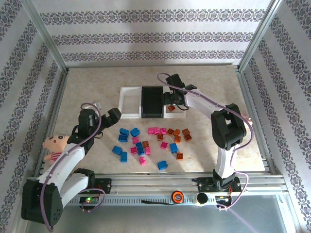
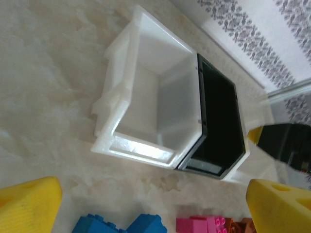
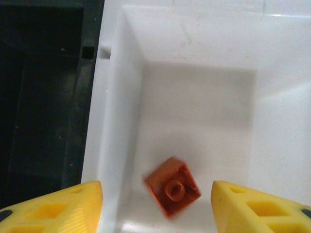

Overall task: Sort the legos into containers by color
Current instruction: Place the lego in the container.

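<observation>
Right fingers [image 3: 63, 208] are held apart, gripping nothing, over the white tray [image 3: 194, 97] joined to the right of the black tray [image 1: 152, 102]. An orange brick [image 3: 172, 191], blurred, is seen loose inside it between them. Left fingers [image 2: 29, 201] are spread wide and empty, near-left of the black tray. Loose legos [image 1: 150, 143] are scattered on the counter [image 1: 218, 141] nearer than the black tray. A plush doll [image 1: 53, 144] is seen well to its left.

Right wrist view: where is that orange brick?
In the right wrist view, the orange brick is inside the right-hand white tray, beside the black tray.
</observation>
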Available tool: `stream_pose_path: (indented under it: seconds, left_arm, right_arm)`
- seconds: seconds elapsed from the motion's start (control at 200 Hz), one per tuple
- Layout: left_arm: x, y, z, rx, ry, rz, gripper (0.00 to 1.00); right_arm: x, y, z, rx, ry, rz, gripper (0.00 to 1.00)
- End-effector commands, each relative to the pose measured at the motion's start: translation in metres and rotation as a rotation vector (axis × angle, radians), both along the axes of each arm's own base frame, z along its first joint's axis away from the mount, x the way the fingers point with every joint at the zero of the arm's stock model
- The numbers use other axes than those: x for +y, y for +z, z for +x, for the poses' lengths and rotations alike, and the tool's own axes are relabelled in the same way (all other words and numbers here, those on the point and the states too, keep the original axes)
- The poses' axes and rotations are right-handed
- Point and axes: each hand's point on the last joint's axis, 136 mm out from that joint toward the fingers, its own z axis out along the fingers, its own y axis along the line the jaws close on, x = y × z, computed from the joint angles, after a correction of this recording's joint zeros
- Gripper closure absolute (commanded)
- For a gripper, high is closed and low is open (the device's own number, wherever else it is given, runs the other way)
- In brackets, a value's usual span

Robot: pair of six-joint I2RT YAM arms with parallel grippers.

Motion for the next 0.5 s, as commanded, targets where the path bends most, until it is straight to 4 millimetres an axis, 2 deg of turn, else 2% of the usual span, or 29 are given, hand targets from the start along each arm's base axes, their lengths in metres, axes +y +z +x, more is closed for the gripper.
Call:
stream_pose_path:
  seconds: [0.0, 0.17, 0.25, 0.32, 0.495]
  left_arm:
    - [0.005, -0.009, -0.013, 0.057, -0.004, 0.189, 0.03]
    - [0.002, -0.023, -0.024, 0.117, -0.025, 0.262, 0.09]
    - [0.003, -0.036, -0.026, 0.147, -0.033, 0.279, 0.12]
    - [-0.001, -0.043, -0.024, 0.160, -0.059, 0.290, 0.16]
    - [-0.023, -0.065, -0.016, 0.207, -0.161, 0.327, 0.21]
  right_arm:
    - [0.001, 0.029, 0.000, -0.075, -0.002, 0.035, 0.36]
    - [0.002, 0.038, -0.037, -0.119, 0.022, 0.119, 0.34]
    - [0.003, 0.034, -0.057, -0.130, 0.034, 0.140, 0.34]
    - [-0.001, 0.020, -0.075, -0.122, 0.032, 0.150, 0.34]
    - [-0.007, 0.001, -0.099, -0.089, 0.026, 0.183, 0.34]
